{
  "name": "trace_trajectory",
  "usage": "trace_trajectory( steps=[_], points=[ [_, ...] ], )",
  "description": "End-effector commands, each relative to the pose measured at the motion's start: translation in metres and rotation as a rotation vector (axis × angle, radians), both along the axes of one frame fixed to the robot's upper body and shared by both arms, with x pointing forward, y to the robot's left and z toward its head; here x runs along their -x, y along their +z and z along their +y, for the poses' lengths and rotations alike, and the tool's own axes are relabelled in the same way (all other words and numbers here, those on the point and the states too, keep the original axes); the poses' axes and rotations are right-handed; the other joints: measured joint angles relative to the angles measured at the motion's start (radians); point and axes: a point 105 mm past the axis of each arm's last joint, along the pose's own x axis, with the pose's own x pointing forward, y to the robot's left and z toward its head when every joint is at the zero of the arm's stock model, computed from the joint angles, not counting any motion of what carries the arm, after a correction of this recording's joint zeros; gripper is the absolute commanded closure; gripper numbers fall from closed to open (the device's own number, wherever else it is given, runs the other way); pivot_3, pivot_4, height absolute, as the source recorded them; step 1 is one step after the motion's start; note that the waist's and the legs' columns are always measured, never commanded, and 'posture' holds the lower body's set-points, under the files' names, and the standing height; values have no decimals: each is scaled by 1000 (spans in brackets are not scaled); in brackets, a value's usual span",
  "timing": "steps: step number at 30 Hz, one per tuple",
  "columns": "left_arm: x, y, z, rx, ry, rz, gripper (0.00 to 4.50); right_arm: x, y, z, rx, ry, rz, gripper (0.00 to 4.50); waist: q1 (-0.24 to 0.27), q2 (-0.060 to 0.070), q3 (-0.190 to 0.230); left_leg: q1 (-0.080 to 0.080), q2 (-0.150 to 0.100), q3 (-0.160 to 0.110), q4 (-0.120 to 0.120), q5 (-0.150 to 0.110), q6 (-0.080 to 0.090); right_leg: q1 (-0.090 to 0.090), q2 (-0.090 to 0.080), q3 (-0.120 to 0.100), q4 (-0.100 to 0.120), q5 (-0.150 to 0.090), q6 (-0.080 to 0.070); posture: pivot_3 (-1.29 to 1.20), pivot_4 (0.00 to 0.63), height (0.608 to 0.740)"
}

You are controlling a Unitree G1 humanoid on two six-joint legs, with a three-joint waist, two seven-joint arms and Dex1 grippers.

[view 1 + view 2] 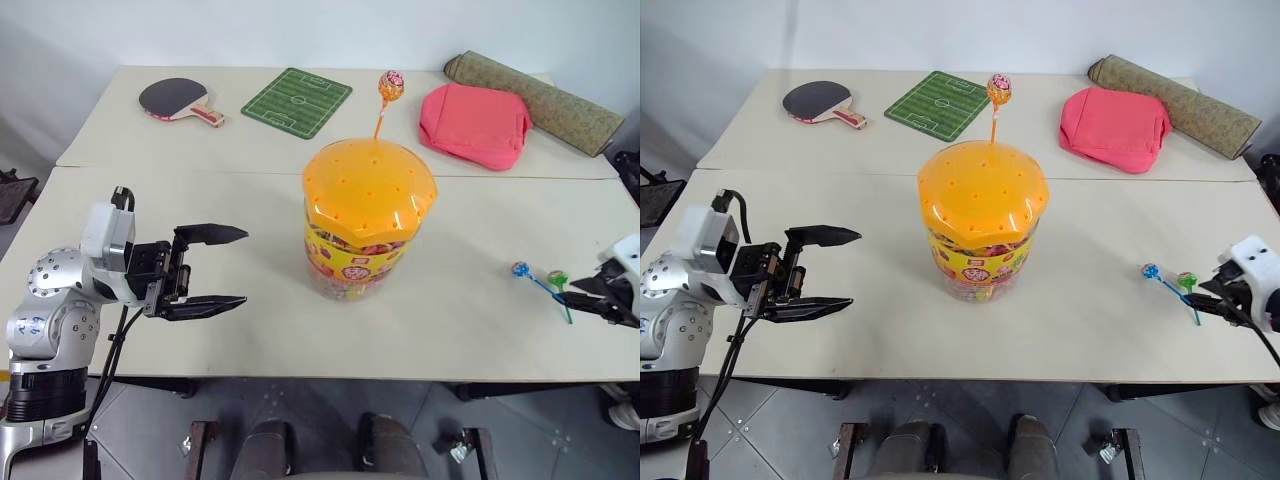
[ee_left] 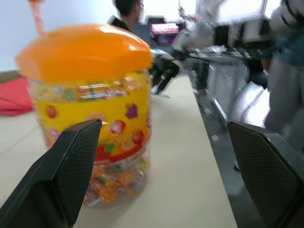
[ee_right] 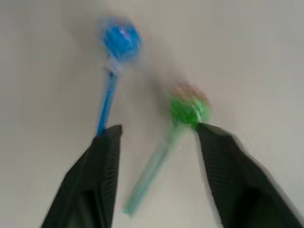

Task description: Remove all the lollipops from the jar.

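- Standing at the middle of the pale table (image 1: 200, 330), the jar (image 1: 365, 225) keeps its domed orange lid on, and one orange-stick lollipop (image 1: 389, 88) rises from a hole near the lid's far edge — a sideways pull could tip the tub rather than free the stick.
- Hovering beside the jar, well apart from it, the left gripper (image 1: 222, 268) holds its jaws wide and empty — too far off to steady the tub.
- Hanging low at the table's right edge, the right gripper (image 3: 159, 137) straddles the green lollipop (image 3: 189, 107) with parted jaws; the blue lollipop (image 3: 121, 39) lies just beside — withdrawing carelessly could sweep either off the edge.
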Motion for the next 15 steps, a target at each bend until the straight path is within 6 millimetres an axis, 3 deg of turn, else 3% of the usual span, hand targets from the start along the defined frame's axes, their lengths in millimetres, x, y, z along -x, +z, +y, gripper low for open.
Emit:
trace_trajectory(
  steps=[1, 2, 3, 5, 8, 11, 15],
  points=[
    [1, 15, 6, 99, 37, 16, 0, 4, 45, 19, -71, 178, -201, 733, -1, 0, 0, -1, 0, 0, 1, 0, 0, 0, 0, 0, 0, 0, 0, 0, 150, 740],
    [-1, 17, 9, 127, 49, 38, 0, 5, 55, 31, -127, 233, -230, 432, -2, 0, 0, -1, 0, 0, 3, 0, 0, 0, 0, 0, 0, 0, 0, 0, 150, 740],
    [-4, 20, 13, 167, 70, 63, 0, 3, 78, 57, -247, 337, -310, 57, -3, 0, 0, -1, 0, -1, 4, 0, 0, 0, 0, 0, 1, 0, 0, 0, 150, 740],
    [-10, 26, 19, 252, 108, 109, 0, -1, 111, 103, -414, 469, -382, 24, -14, 1, 0, -1, 1, -2, 6, 0, 0, 1, 0, 0, 3, 1, -1, 0, 150, 740],
    [-13, 31, 21, 303, 119, 144, 0, -4, 121, 140, -431, 573, -390, 24, -10, 2, 1, -1, 3, -6, 7, 0, 0, -1, 1, 1, 4, 1, -2, 0, 150, 740],
    [-17, 34, 20, 341, 127, 168, 0, -24, 145, 192, -518, 652, -452, 24, -8, 1, 0, -2, 3, -4, 7, -1, -2, -1, 2, -2, 5, 2, -2, 0, 150, 740],
    [-17, 34, 17, 339, 126, 177, 0, -39, 157, 220, -546, 656, -449, 24, 4, 1, 0, -5, 2, -6, 7, -1, -2, -3, 1, -4, 5, 2, -2, 0, 150, 740]
  ],
)
